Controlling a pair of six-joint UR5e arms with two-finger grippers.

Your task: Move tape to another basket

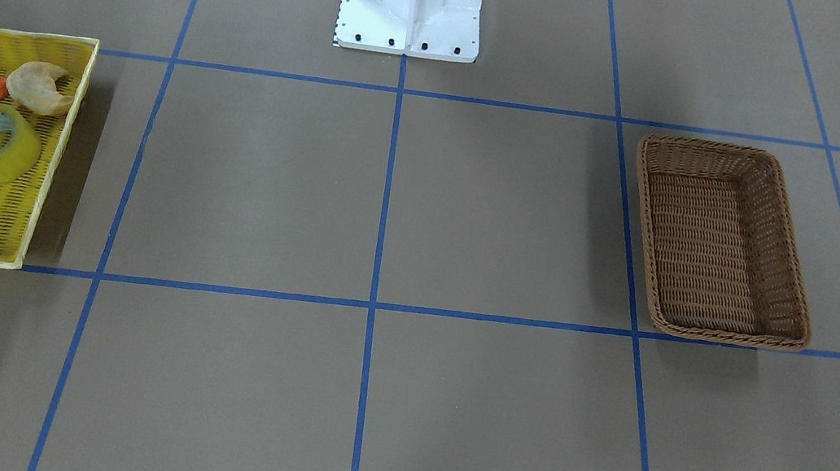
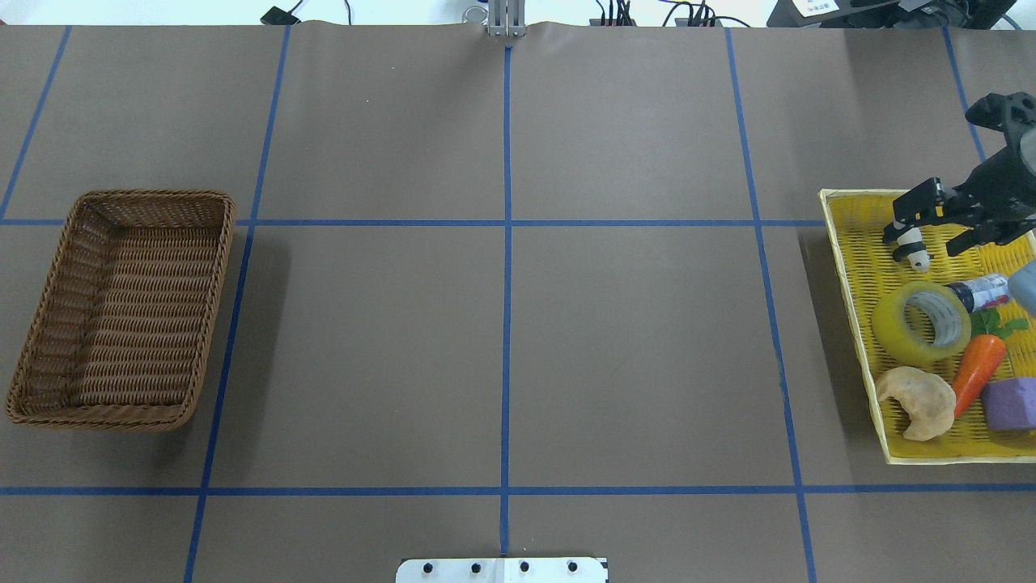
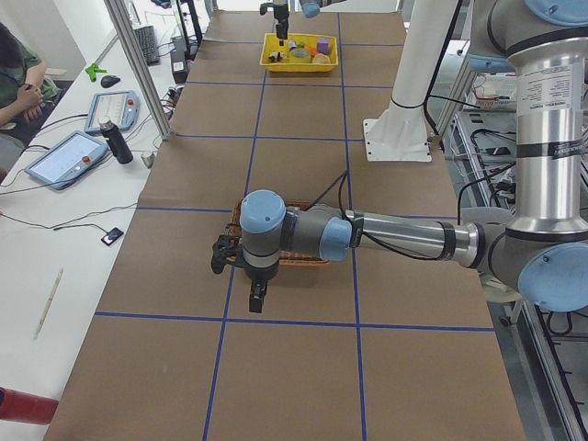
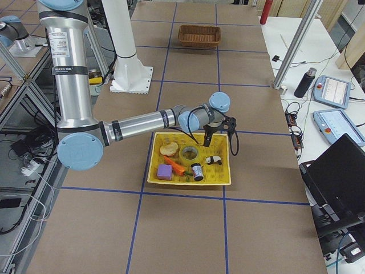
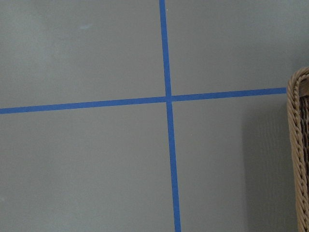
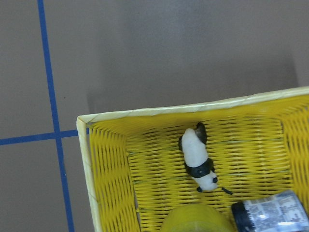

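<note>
1. You will find the tape (image 2: 923, 322) lying flat in the yellow tray (image 2: 859, 263), at the right edge of the overhead view.
2. It lies between a panda (image 6: 198, 159) above it and a pastry (image 2: 919, 401) below it. A small bottle (image 2: 983, 291) is just beside it.
3. The right gripper (image 2: 927, 235) hangs over the upper part of the tray, above the panda. Its jaws are spread and pinch nothing.
4. The basket (image 2: 121, 308) sits at the left of that view, well apart from the tray.
5. The left gripper (image 3: 255, 294) shows only in the left side view, just beside the basket; whether its jaws are spread or pressed together, you cannot tell.
</note>
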